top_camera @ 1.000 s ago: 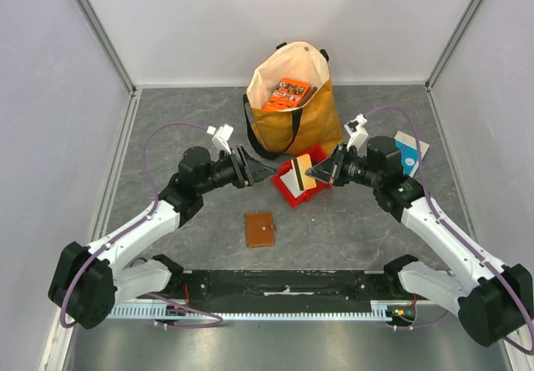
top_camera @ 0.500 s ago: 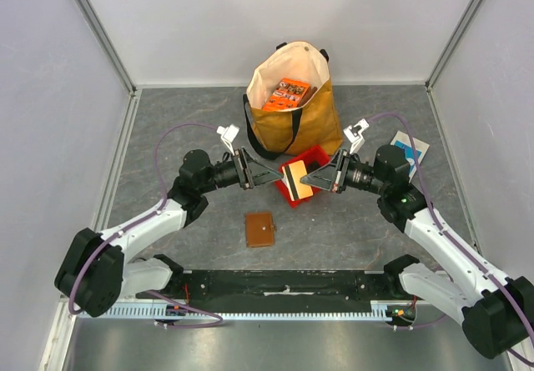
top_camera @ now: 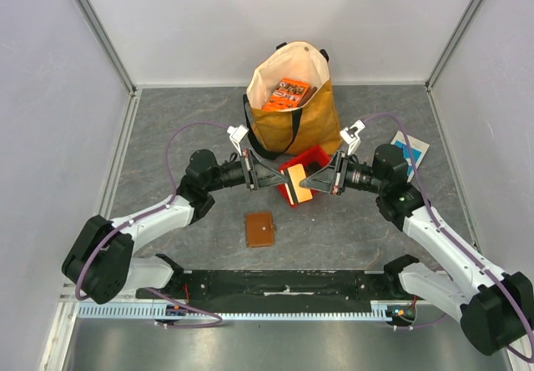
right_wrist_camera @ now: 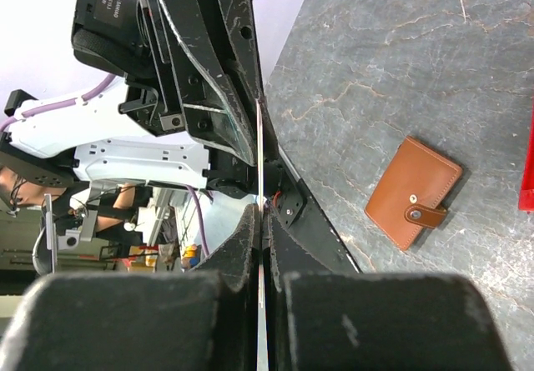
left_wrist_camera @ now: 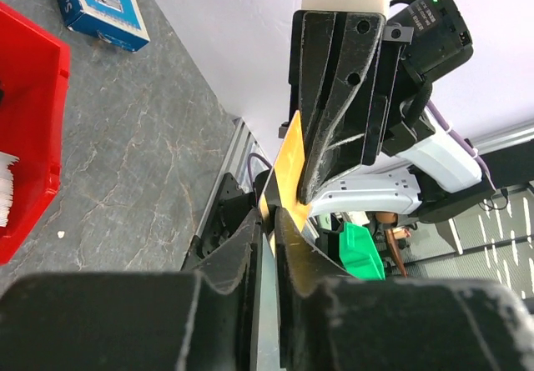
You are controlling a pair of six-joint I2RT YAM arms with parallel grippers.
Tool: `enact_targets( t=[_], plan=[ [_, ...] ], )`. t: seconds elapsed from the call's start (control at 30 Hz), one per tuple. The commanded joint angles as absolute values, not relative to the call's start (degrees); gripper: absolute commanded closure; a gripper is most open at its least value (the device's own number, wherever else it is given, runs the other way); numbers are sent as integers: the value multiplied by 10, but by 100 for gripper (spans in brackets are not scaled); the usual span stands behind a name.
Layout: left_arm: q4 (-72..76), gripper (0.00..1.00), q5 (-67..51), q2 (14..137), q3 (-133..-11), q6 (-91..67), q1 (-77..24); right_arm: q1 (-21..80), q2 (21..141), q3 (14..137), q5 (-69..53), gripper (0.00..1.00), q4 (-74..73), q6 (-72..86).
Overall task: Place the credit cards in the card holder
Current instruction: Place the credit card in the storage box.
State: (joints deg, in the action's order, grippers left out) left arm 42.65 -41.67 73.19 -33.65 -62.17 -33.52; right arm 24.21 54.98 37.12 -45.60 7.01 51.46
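Observation:
One credit card (top_camera: pixel 298 182), tan-yellow with a dark stripe, hangs in the air over the near edge of the red bin (top_camera: pixel 315 155). My right gripper (top_camera: pixel 310 181) is shut on its right end, and the card's thin edge (right_wrist_camera: pixel 260 150) runs out from between those jaws (right_wrist_camera: pixel 263 217). My left gripper (top_camera: pixel 284 181) faces it from the left, its jaws (left_wrist_camera: pixel 271 221) drawn in on the card's other edge (left_wrist_camera: pixel 288 167). The card holder (top_camera: pixel 259 228) is brown leather. It lies closed with its snap tab fastened on the table in front of the bin (right_wrist_camera: pixel 413 192).
A yellow tote bag (top_camera: pixel 292 117) holding an orange packet (top_camera: pixel 288 92) stands behind the bin. A blue-and-white box (top_camera: pixel 410 150) lies at the right (left_wrist_camera: pixel 98 4). Something white shows inside the red bin (left_wrist_camera: pixel 33 129). Grey walls close in the table on three sides.
My left arm has reached right to the card held by the right gripper, and its jaws have come together on it. The right gripper shifted slightly left with the card.

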Motion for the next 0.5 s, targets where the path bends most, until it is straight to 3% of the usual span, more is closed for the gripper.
enact_targets(
  t=[0.0,0.23,0.37,0.47],
  plan=[
    [435,86,-409,729,-359,-616,-337,243,554,384,-497,99,53,483],
    [404,69,-411,727,-373,-590,-337,243,561,389,-496,99,31,463],
    [392,69,-416,727,-379,-574,-338,244,562,390,-497,99,26,458],
    [370,75,-438,732,-392,-550,-341,243,563,392,-494,99,24,456]
  ],
)
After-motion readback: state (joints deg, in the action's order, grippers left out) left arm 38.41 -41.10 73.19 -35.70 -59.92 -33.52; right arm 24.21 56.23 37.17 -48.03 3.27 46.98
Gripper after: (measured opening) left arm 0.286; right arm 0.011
